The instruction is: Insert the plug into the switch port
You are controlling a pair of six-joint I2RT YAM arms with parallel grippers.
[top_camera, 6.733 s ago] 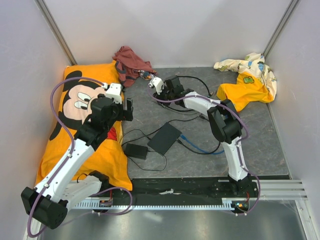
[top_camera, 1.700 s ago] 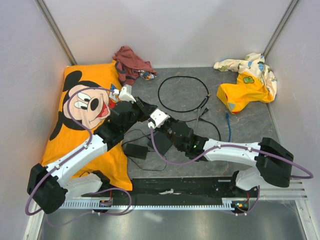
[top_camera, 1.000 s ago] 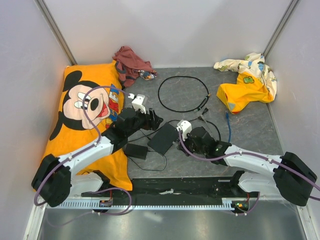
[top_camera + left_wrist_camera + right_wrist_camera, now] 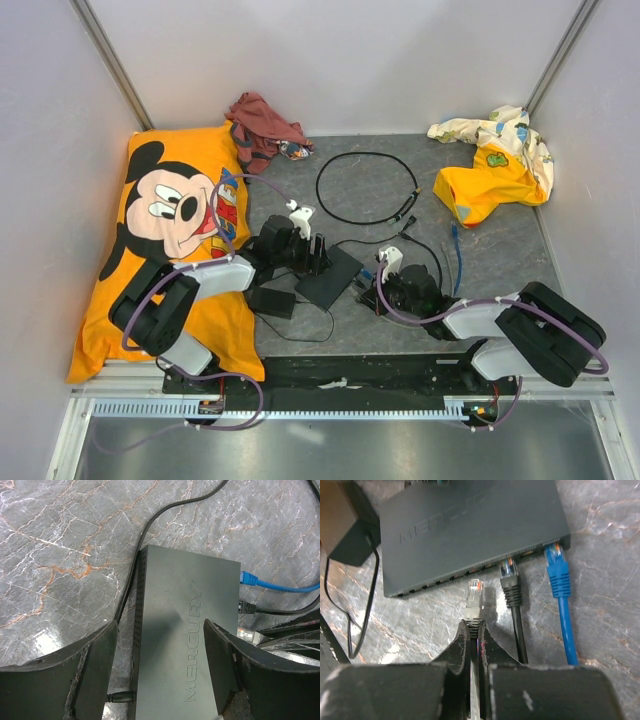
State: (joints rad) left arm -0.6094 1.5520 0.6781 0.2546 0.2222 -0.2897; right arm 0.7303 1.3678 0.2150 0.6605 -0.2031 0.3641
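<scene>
R: right gripper point(image 4: 471, 630) pinching the plug point(image 4: 474, 596) by its tail | plug tip just short of a free port point(image 4: 471, 572), I see a gap | L: left gripper point(image 4: 160, 627) spread, straddling the switch point(image 4: 185, 630) | black lead point(image 4: 512, 587) and blue lead point(image 4: 557, 567) sit plugged in beside it

Clear-tipped plug point(image 4: 475, 592) with grey boot, lengthwise toward the switch, tip just short of the port row, not inserted, thin matte-black switch point(image 4: 470, 530) lettered MERCURY, lying flat on the table, switch port point(image 4: 471, 571) empty, directly facing the plug tip
</scene>
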